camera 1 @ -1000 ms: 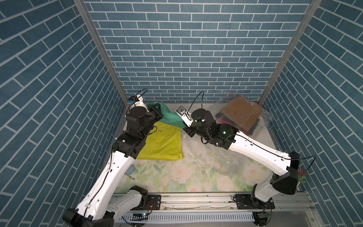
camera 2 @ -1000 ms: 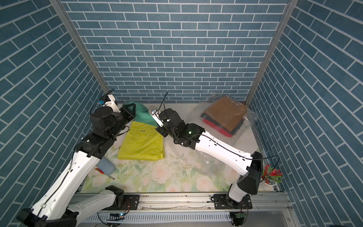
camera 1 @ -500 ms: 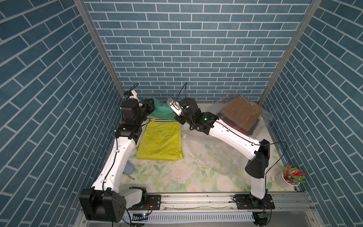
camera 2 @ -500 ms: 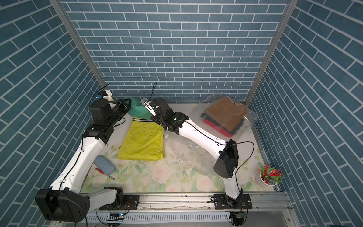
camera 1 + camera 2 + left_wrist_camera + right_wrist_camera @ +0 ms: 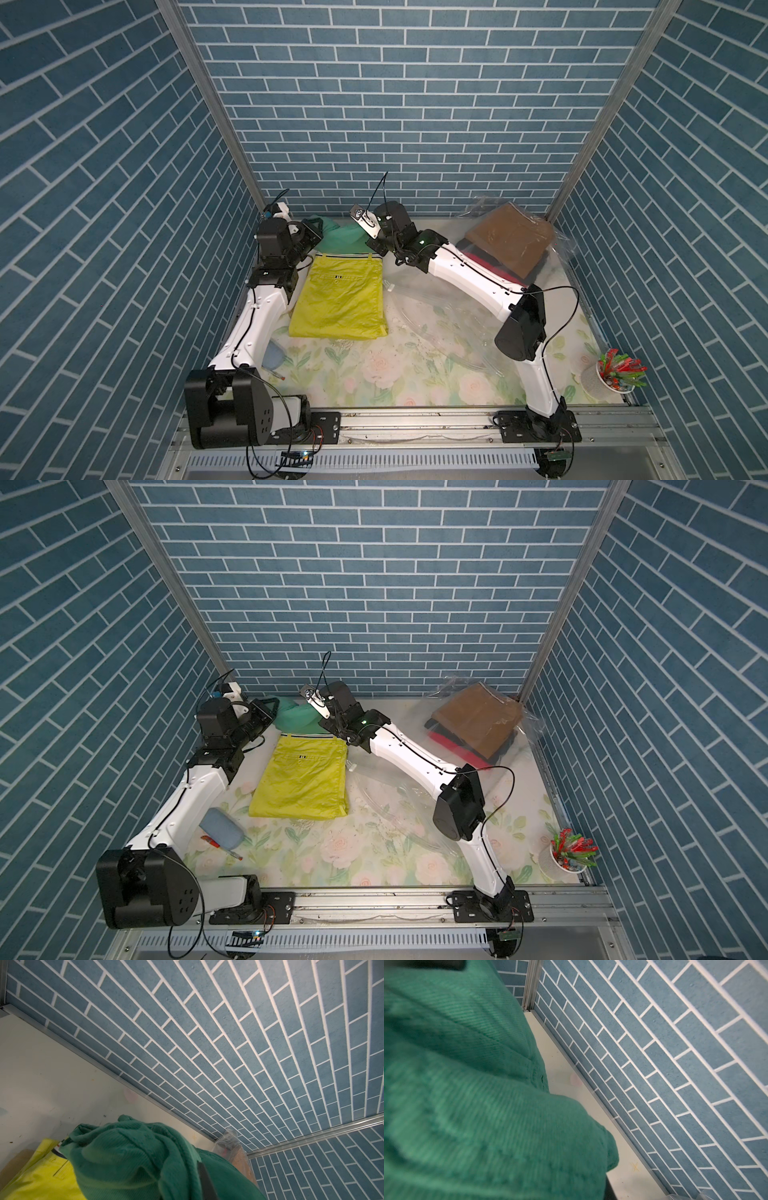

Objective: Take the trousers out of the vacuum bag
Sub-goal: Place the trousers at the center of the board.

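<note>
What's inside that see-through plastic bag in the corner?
The vacuum bag holds a stack: brown trousers on top, red trousers and black trousers peeking out beneath. Most of those two is covered by the brown pair, so more could hide there.

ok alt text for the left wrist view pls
Bunched green trousers fill the near view, draped over a dark gripper finger. Lime-yellow trousers lie beside them on a pale table; blue brick walls rise behind, with a corner of the vacuum bag.

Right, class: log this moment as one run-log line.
left gripper: shut on green trousers | right gripper: same | lime-yellow trousers: out, flat | vacuum bag: brown stack inside
</note>
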Robot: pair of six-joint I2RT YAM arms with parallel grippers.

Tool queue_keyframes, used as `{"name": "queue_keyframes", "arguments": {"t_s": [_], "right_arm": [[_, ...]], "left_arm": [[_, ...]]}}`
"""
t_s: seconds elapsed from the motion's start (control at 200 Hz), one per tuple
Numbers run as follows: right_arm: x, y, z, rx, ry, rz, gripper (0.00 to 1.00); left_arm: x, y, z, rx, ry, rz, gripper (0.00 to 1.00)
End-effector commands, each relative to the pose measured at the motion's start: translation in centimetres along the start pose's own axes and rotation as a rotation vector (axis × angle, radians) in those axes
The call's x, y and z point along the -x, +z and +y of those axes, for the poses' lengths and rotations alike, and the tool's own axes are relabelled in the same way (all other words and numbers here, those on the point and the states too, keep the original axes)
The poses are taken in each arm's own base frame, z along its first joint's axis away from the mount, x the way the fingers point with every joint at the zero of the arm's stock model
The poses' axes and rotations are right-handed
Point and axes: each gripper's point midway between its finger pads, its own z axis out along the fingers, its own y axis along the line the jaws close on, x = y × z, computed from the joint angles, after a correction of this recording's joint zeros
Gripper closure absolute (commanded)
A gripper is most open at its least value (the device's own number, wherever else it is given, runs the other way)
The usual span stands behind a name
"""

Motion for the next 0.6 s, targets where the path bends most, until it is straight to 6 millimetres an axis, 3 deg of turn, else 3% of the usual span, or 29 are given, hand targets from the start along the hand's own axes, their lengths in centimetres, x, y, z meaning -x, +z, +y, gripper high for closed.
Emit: {"name": "queue_keyframes", "arguments": {"t_s": [0.0,0.175,0.595], "right_arm": [[2.6,-1.2,-2.4,-0.062,0.063,-0.111,1.0],[1.2,-1.8,-1.2,-0.037,0.105,-0.116,1.0],[-2.7,-4.2,5.1,0.036,0.124,-0.08,1.0]], "left_arm": [[2.1,-0.8,-0.4,-0.039,0.041,-0.086,1.0],[1.1,-1.4,1.6,-0.016,0.036,-0.079,1.0],[-3.2,-4.3,6.3,0.081,0.006,-0.035,1.0]]}}
